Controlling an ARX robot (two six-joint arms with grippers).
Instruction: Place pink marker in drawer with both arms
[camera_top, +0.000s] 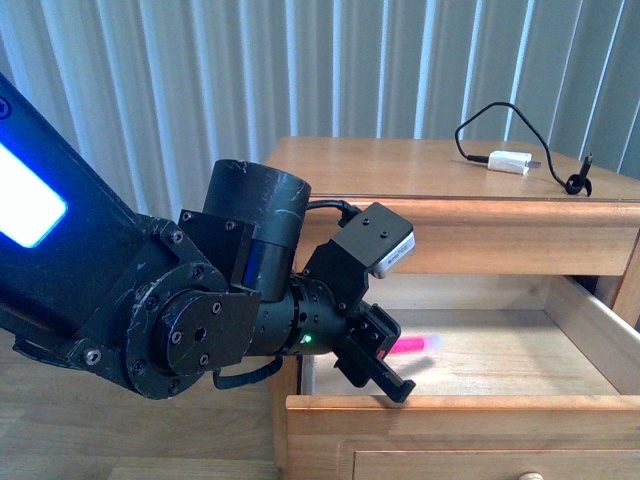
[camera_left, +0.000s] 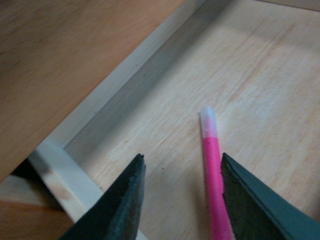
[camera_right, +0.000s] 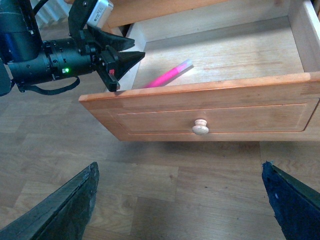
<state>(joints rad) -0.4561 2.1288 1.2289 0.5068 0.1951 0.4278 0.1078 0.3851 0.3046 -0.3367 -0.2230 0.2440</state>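
Note:
The pink marker (camera_top: 415, 345) with its white end lies inside the pulled-out drawer (camera_top: 450, 410), near its left side. My left gripper (camera_top: 385, 360) hangs open just over the drawer's front left corner. In the left wrist view the marker (camera_left: 212, 170) rests on the drawer floor (camera_left: 260, 75) between the spread fingers (camera_left: 125, 200), close to one of them and held by neither. From the right wrist camera I see the marker (camera_right: 167, 76), the drawer front (camera_right: 150, 112) with its knob (camera_right: 200, 128), and the left gripper (camera_right: 122, 62). My right gripper (camera_right: 180, 165) is open over the floor, out in front of the drawer.
A white charger block (camera_top: 508, 162) with a black cable (camera_top: 575, 180) lies on the nightstand top (camera_top: 380, 165). The left arm's bulky joints (camera_top: 190, 320) fill the space left of the nightstand. Wood-plank flooring (camera_right: 165, 200) spreads below the drawer front.

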